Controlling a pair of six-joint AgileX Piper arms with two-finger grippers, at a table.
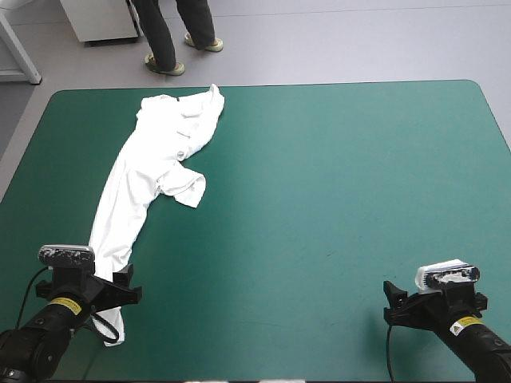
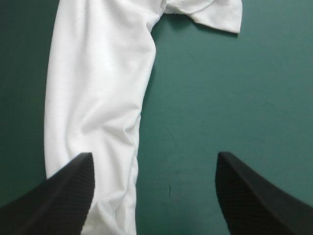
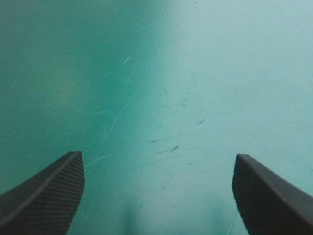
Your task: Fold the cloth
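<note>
Teal-green cover on the table (image 1: 335,175), smooth, with fine scratches (image 3: 117,117) under the right tool (image 3: 159,155). T-shirt (image 1: 136,183): white, soft, creased, drawn into a long narrow strip down the table's left side, crumpled at the far end, one short sleeve (image 1: 188,190) sticking out sideways. Left tool (image 2: 155,159) sits over the strip's near end, ribbed black fingers apart, one over cloth, one over bare cover. Right tool also apart, well away from the shirt. Yellow label (image 1: 64,304) on each arm, text unreadable.
</note>
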